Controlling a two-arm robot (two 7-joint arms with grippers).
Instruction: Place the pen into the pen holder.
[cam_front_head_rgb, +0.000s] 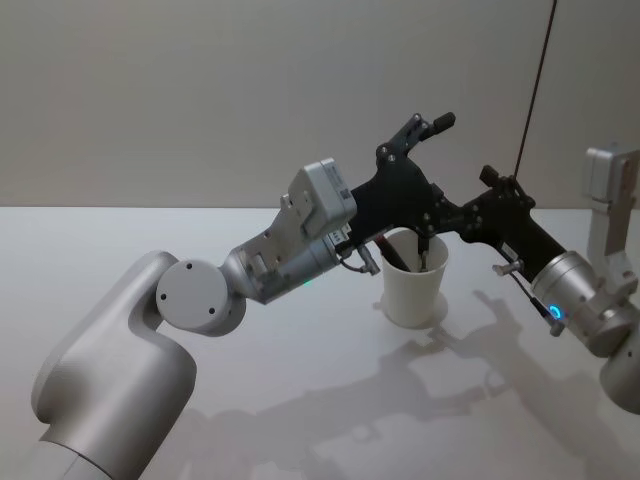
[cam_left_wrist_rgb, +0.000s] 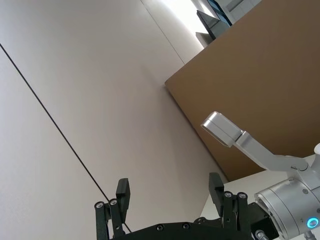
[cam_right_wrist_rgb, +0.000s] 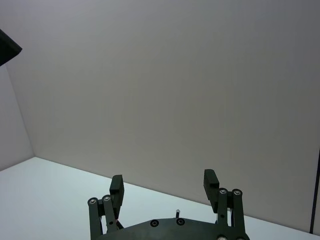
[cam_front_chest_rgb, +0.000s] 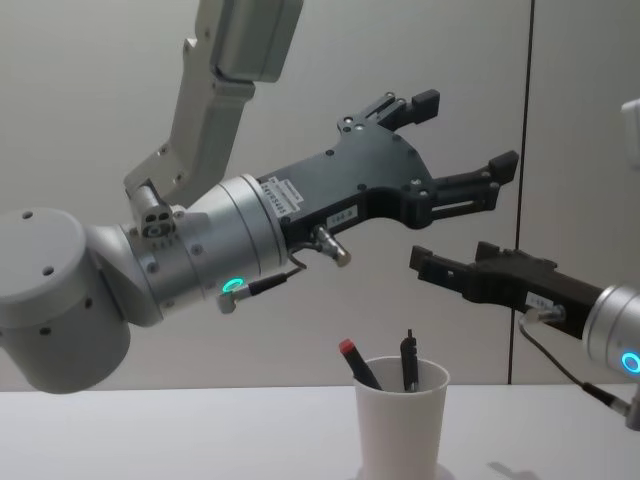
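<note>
Pen holder (cam_front_chest_rgb: 402, 418) — white tapered cup, upright on the bench (cam_front_head_rgb: 300, 400), bare surface all round. Pen (cam_front_chest_rgb: 409, 364) and a red-capped one (cam_front_chest_rgb: 358, 364) stand inside, tops above the rim. Left gripper (cam_front_chest_rgb: 460, 135) and right gripper (cam_right_wrist_rgb: 163, 184) — both spread wide, empty, above the holder.

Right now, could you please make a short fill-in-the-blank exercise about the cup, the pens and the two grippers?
1. The tapered white paper cup stands ____ on the pale table.
2. Two dark pens, one with a red tip and one with a black tip, stand ____ the cup.
3. The left gripper has its fingers ____ and holds nothing.
4. Both the left gripper and the right gripper hang ____ the cup.

Missing words: upright; inside; open; above
</note>
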